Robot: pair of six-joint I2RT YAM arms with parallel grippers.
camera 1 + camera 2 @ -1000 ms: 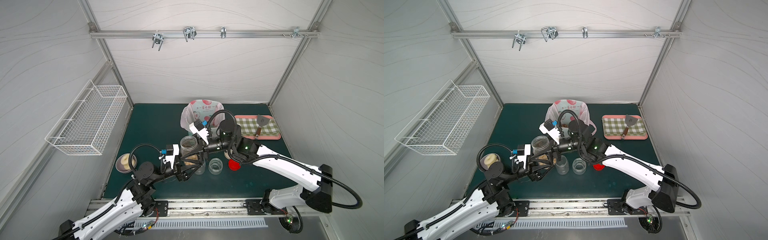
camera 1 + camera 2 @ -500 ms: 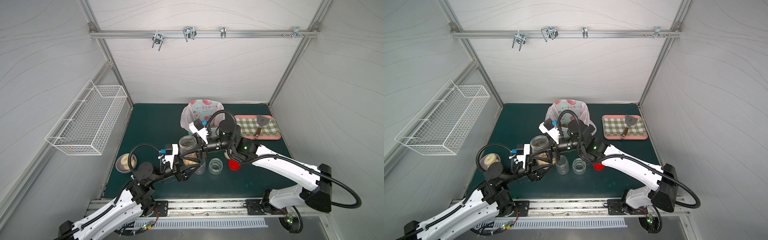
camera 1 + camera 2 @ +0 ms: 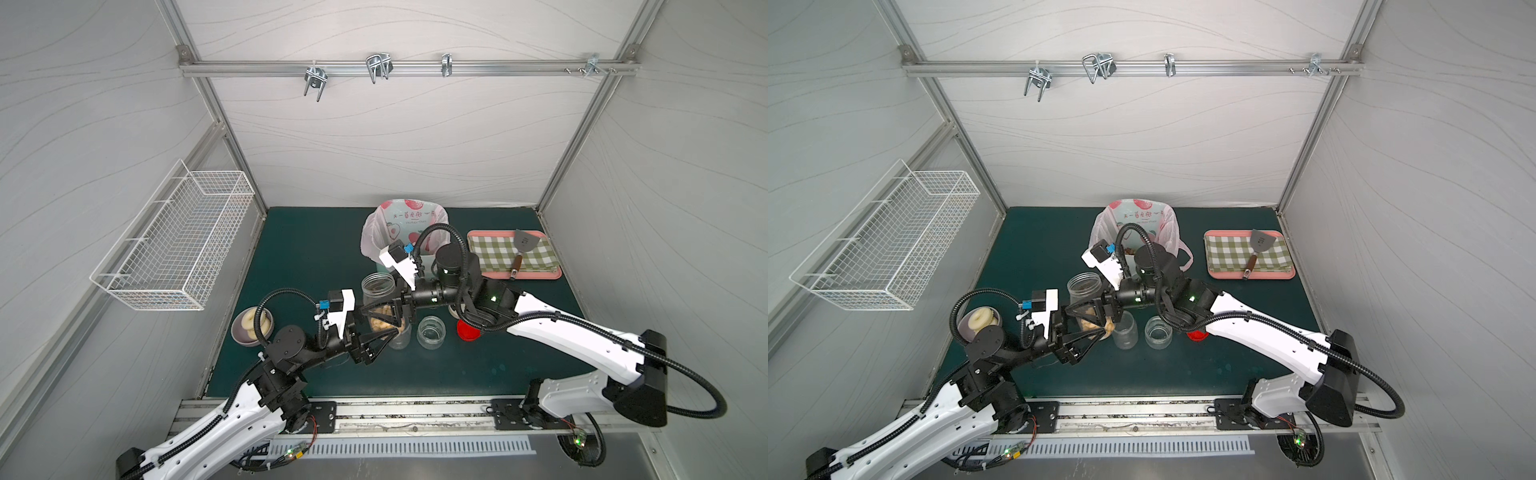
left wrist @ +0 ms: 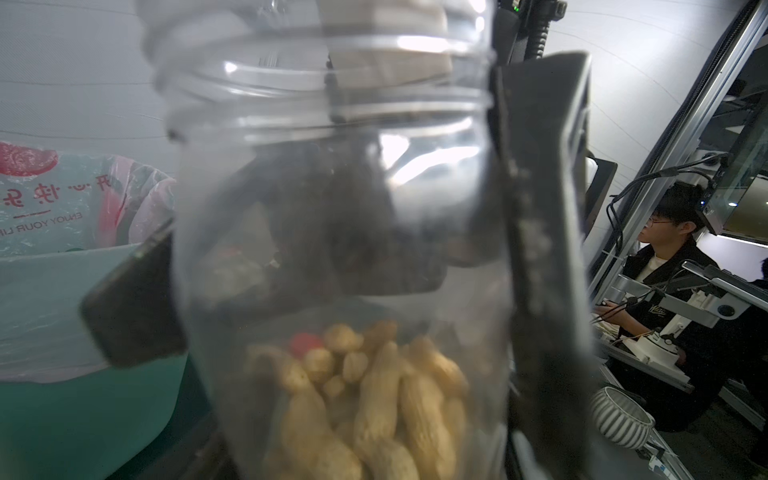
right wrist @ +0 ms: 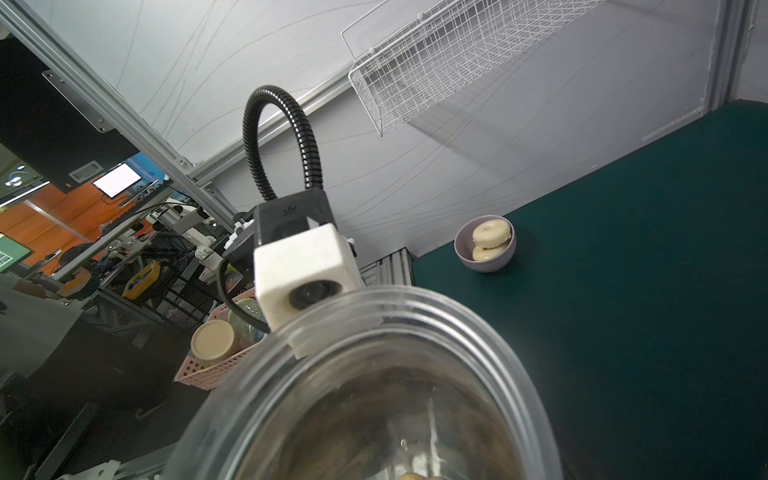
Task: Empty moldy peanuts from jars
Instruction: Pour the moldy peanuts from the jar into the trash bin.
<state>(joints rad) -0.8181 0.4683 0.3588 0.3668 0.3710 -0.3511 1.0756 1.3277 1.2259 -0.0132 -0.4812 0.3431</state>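
Two grippers meet at one open jar, near the front middle of the dark green table (image 3: pixel 316 257). The left gripper (image 3: pixel 384 332) reaches in from the front. Its fingers are spread wide on each side of the peanut jar (image 3: pixel 377 289), low down. I cannot tell if it is squeezing the jar or only sitting beside it. The right gripper (image 3: pixel 386 311) comes in from the other side. Its fingers are closed on the jar's sides, but wide apart, because the jar is fat. The jar has no lid on. The peanuts (image 4: pixel 374 395) sit in a pile in its bottom part.

Just beside the fingers stands a clear empty jar (image 3: pixel 401 338), and next to that a second empty jar (image 3: pixel 431 331). A red lid (image 3: pixel 467 332) lies flat, partly under the right arm. By the left edge is a bowl (image 3: pixel 241 336) with pale donuts (image 3: pixel 252 322) in it.

Farther back, a green bin (image 4: pixel 83 415) with a pink bag (image 3: pixel 405 216) stands close behind the peanut jar. At the back right is a pink tray (image 3: pixel 519 275) with a checked cloth (image 3: pixel 490 253) and a spatula (image 3: pixel 524 243) on it. A white wire basket (image 3: pixel 178 245) hangs on the left wall.
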